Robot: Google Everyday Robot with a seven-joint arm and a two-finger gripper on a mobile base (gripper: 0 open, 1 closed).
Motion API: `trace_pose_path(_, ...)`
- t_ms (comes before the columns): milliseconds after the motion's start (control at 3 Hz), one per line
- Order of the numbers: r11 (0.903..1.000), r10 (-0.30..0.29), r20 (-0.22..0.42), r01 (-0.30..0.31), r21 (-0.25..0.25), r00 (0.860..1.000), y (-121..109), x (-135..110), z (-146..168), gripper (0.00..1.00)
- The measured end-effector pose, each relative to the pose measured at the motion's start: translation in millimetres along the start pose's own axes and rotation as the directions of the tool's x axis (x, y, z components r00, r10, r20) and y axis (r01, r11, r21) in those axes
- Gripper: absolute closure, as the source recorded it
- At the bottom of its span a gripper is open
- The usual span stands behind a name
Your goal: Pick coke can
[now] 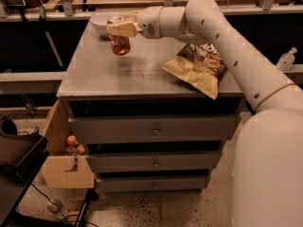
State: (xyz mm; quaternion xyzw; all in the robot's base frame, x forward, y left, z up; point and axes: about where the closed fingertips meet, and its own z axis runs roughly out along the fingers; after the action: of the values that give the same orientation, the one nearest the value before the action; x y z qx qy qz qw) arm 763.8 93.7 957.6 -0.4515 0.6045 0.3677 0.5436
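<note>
The coke can (119, 42) is a small red can with a silver top. It hangs upright in the air above the back left of the grey cabinet top (123, 72). My gripper (121, 29) is shut on the can's upper part, at the end of my white arm that reaches in from the right. The can's shadow falls on the top just below it.
A white bowl (101, 21) sits at the back left of the cabinet top, right behind the can. A tan chip bag (199, 69) lies at the right, under my arm. Drawers front the cabinet. A wooden box (64, 148) with fruit stands at the lower left.
</note>
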Motion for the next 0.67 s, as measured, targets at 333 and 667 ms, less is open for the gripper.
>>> trace_pose_path(333,0.9989,-0.006,0.073,0.009,-0.047,0.997,-9,-22,-20,1.0)
trace_pose_path(667,0.997,-0.04,0.132,0.048,-0.061,0.991,-18,-59,-49,1.0)
